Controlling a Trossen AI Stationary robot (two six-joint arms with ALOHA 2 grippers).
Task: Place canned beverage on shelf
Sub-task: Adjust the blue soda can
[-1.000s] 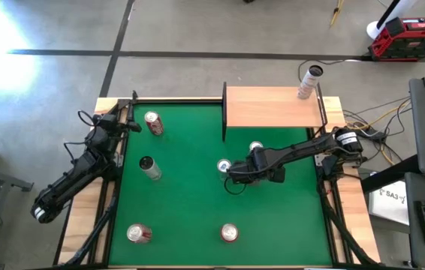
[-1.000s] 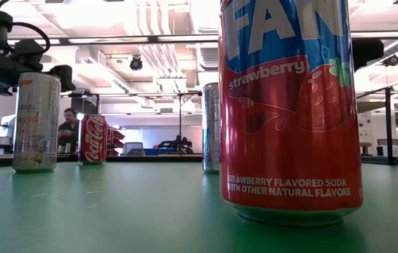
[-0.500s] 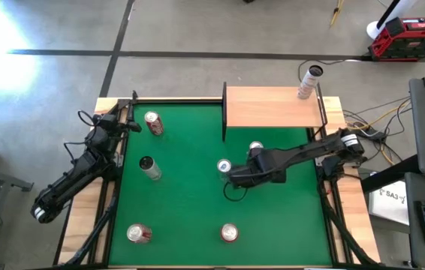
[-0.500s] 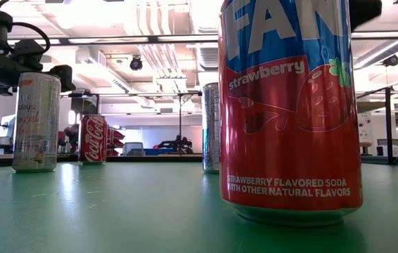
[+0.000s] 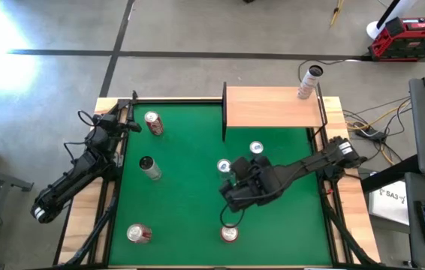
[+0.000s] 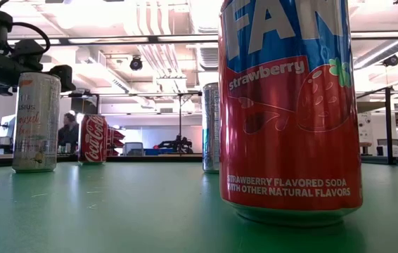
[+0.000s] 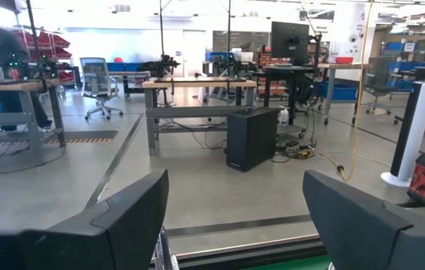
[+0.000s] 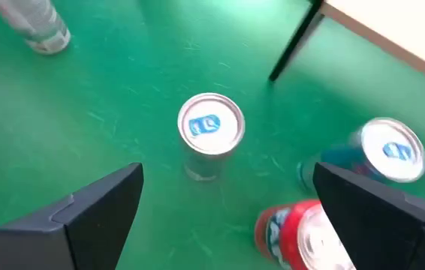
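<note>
Broadly, I have the green felt table [image 5: 182, 195] under both arms, with the wooden shelf [image 5: 272, 107] standing at its far edge; a slim can [image 5: 308, 82] stands on it, near its back right corner. My right arm reaches over the table's middle, its right gripper [image 5: 231, 196] spread wide and holding nothing, hovering above a cluster of cans; the left gripper [image 5: 128, 124] waits partly open at the far left corner, empty. Under the right wrist I see a silver-topped can [image 8: 210, 129] upright, a blue can [image 8: 381, 154] beside it, and the red strawberry soda can [image 8: 302, 234] nearer; none is on the shelf yet. I judge these cans stiff if full, but thin-walled, smooth and slippery; they tip easily; I would close on the mid-body of the silver-topped can, fingers level on opposite sides, squeezing gently to avoid denting.
</note>
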